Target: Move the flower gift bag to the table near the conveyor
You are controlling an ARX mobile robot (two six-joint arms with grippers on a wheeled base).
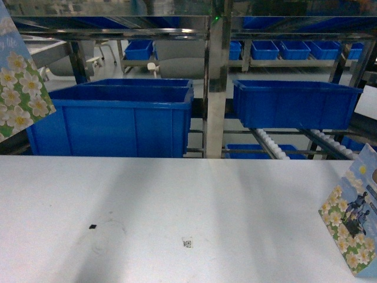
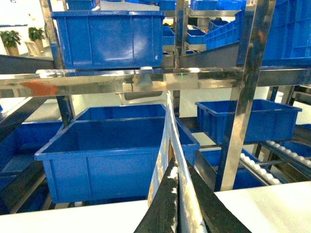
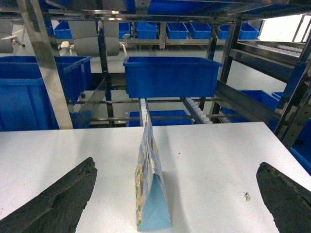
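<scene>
I'm clamping my left gripper (image 2: 179, 204) on a flower gift bag (image 1: 20, 88) at the frame's upper left, carrying it over. Right gripper (image 3: 177, 194) is gaping wide around another bag (image 3: 149, 187) standing on the table (image 1: 177, 194), lower right. Next I'm guessing: lowering mine onto bare tabletop before the conveyor (image 1: 274, 144).

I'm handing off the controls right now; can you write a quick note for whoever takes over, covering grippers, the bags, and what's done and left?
Left gripper: shut on a flower gift bag, held up at the left edge of the head view, above the table's level.
Right gripper: open, empty, fingers spread either side of a second flower bag but apart from it.
That second bag stands upright on the table's right side, in front of the conveyor rollers.
Done: one bag already on the table.
Left: set the left gripper's bag down on the table and release.
</scene>
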